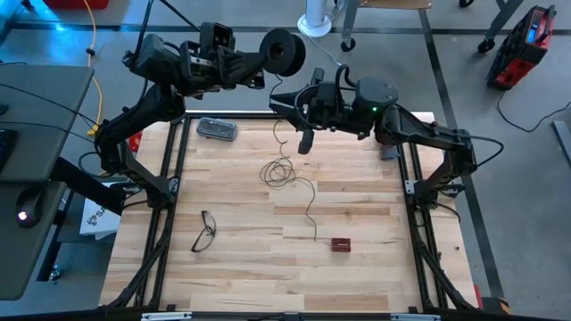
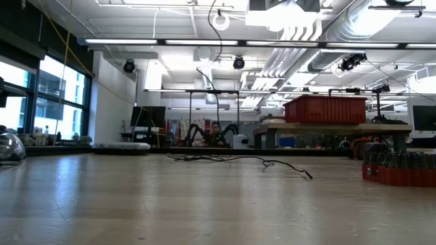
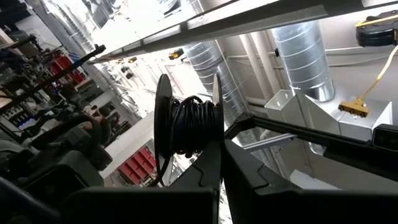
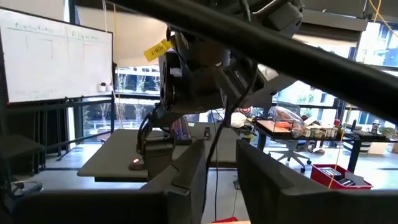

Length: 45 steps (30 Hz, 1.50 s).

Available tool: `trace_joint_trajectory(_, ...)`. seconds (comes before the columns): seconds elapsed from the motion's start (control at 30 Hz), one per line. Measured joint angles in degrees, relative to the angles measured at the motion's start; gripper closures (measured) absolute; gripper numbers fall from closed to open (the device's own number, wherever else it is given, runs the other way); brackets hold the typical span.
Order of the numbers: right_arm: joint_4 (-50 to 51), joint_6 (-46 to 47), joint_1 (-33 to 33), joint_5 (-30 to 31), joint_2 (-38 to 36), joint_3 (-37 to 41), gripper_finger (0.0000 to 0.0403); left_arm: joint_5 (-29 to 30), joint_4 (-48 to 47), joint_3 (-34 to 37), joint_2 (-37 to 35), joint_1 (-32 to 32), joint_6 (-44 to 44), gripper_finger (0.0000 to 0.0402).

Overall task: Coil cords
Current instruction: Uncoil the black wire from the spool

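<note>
Left tool point(image 1: 259, 64) clamped on reel point(image 1: 284, 52); right tool point(image 4: 217, 163) half-spread around wire point(image 1: 284, 171); writing on whiteboard and yellow label.

Wire point(image 1: 284, 172) coils mid-table; eyeglasses point(image 1: 205, 231) lie near-left, a small box point(image 1: 341, 243) near-right, the reel point(image 1: 284, 52) beyond the far edge

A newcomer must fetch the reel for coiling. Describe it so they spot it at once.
Look above the far edge of the wooden table, where the left gripper is raised and shut on the reel. It is a round black spool wound with thin dark wire, unlike the flat eyeglasses and small red block lying on the table.
</note>
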State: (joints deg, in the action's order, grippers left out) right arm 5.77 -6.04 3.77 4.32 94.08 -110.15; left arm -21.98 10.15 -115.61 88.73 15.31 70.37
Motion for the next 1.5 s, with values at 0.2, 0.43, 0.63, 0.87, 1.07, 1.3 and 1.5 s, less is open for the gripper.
trace_joint_trajectory(0.2, 0.98, 2.13, -0.04, -0.16, 0.0, 0.0, 0.0317, 0.02, 0.0, 0.0, 0.0, 0.0, -0.08, 0.0401)
trace_joint_trajectory(0.43, 1.26, 1.55, -0.04, -0.58, 0.0, 0.0, 0.031, 0.03, 0.0, 0.0, 0.0, 0.0, -0.07, 0.0401)
trace_joint_trajectory(0.63, 1.26, 1.85, -0.04, -1.55, 0.0, 0.0, 0.0326, 0.04, -0.02, 0.0, 0.0, 0.0, -0.07, 0.0401)
trace_joint_trajectory(0.87, 1.37, 2.62, -0.04, -1.58, -0.02, 0.0, 0.0329, 0.04, 0.0, 0.0, 0.0, 0.0, -0.07, 0.0401)
trace_joint_trajectory(1.07, 1.59, 2.37, -0.04, -2.54, -0.02, 0.0, 0.0348, 0.07, 0.0, 0.0, 0.0, 0.02, -0.07, 0.0401)
trace_joint_trajectory(1.3, 1.65, 2.97, -0.04, -3.82, 0.65, 0.0, 0.0384, 0.07, 0.0, 0.0, -0.01, 0.02, -0.07, 0.04)
trace_joint_trajectory(1.5, 1.7, 2.53, -0.07, -3.6, 0.81, -0.02, 0.04, 0.09, 0.0, 0.0, -0.02, 0.02, -0.07, 0.0401)
